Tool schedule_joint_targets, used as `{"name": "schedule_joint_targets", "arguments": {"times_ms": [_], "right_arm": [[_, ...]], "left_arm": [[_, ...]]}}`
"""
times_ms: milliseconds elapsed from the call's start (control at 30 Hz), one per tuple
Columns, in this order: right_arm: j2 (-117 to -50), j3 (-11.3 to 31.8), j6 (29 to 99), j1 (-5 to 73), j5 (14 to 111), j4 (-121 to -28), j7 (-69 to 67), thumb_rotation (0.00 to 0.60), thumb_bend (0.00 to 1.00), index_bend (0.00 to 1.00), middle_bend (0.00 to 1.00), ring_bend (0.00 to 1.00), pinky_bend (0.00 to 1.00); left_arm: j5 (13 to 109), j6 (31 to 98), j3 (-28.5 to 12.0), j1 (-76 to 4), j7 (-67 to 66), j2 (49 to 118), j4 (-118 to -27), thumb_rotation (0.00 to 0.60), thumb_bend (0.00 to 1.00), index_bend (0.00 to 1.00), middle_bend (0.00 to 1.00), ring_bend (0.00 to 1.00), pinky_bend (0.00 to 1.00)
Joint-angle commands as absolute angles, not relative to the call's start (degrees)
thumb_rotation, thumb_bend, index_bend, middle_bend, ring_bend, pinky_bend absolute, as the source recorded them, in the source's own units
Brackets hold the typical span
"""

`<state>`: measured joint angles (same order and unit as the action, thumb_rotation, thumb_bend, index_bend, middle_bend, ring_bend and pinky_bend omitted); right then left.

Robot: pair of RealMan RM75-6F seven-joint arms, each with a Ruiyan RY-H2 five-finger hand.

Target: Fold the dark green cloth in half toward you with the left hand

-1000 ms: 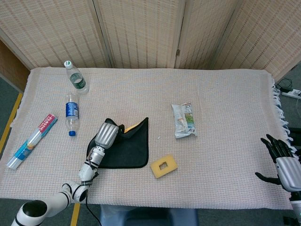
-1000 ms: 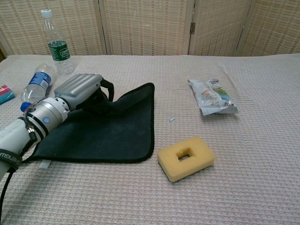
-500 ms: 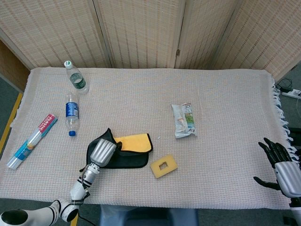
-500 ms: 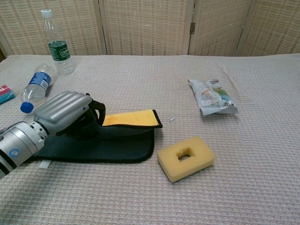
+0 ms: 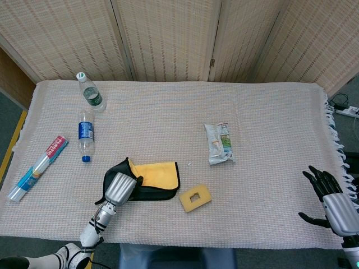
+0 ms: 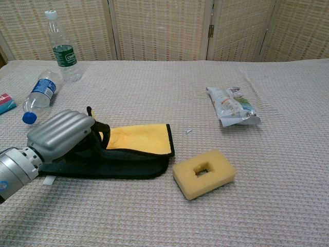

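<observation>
The dark green cloth (image 5: 160,192) (image 6: 131,164) lies near the table's front left, its far edge drawn over toward me so the yellow underside (image 5: 154,172) (image 6: 138,138) faces up. My left hand (image 5: 119,188) (image 6: 61,136) grips the cloth's left part, fingers curled around the lifted edge. A black corner of cloth sticks up just behind the hand. My right hand (image 5: 331,202) hovers off the table's front right corner, fingers spread, holding nothing.
A yellow sponge (image 5: 194,197) (image 6: 204,172) with a square hole lies just right of the cloth. A snack packet (image 5: 219,143) (image 6: 232,106) lies at centre right. Two water bottles (image 5: 91,93) (image 6: 40,98) and a tube (image 5: 38,167) sit at the left.
My left hand has pulled the cloth's far edge toward me, turning more of the yellow underside up over the green layer. My right hand has drifted slightly left.
</observation>
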<state>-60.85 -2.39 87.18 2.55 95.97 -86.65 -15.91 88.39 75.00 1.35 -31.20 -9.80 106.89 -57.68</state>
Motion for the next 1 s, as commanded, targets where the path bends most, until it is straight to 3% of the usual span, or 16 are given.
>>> {"name": "schedule_joint_targets", "arguments": {"times_ms": [33, 133, 267, 367, 633, 1000], "right_arm": [[-60.81, -2.50, 87.19, 2.62, 96.13, -86.69, -15.93, 0.600, 0.12, 0.00, 0.00, 0.00, 0.00], [-60.85, -2.43, 87.39, 2.58, 96.07, -86.70, -15.67, 0.600, 0.12, 0.00, 0.00, 0.00, 0.00], [-60.98, -2.58, 87.24, 2.70, 96.29, -86.76, -15.01, 0.600, 0.12, 0.00, 0.00, 0.00, 0.00], [-60.84, -2.60, 87.42, 2.67, 96.31, -86.91, -15.05, 0.600, 0.12, 0.00, 0.00, 0.00, 0.00], [-59.41, -2.71, 89.82, 2.03, 96.91, -86.50, -19.94, 0.600, 0.12, 0.00, 0.00, 0.00, 0.00], [-59.37, -2.84, 89.22, 2.41, 96.88, -86.31, -20.61, 0.600, 0.12, 0.00, 0.00, 0.00, 0.00]], "left_arm": [[88.89, 75.39, 1.75, -30.52, -9.79, 106.58, -58.11, 0.600, 0.43, 0.56, 1.00, 1.00, 1.00], [89.24, 75.39, 2.21, -29.90, -9.77, 106.01, -59.34, 0.600, 0.43, 0.51, 1.00, 1.00, 1.00], [89.66, 75.51, 2.40, -29.21, -10.55, 104.72, -62.36, 0.600, 0.40, 0.32, 1.00, 1.00, 1.00], [89.93, 75.93, 2.39, -28.66, -11.37, 103.54, -64.84, 0.600, 0.39, 0.26, 1.00, 1.00, 1.00], [89.63, 77.30, 0.12, -27.98, -15.09, 100.09, -70.23, 0.600, 0.40, 0.30, 1.00, 1.00, 1.00], [86.65, 71.38, -5.00, -32.00, -18.12, 95.81, -72.23, 0.600, 0.40, 0.36, 1.00, 1.00, 1.00]]}}
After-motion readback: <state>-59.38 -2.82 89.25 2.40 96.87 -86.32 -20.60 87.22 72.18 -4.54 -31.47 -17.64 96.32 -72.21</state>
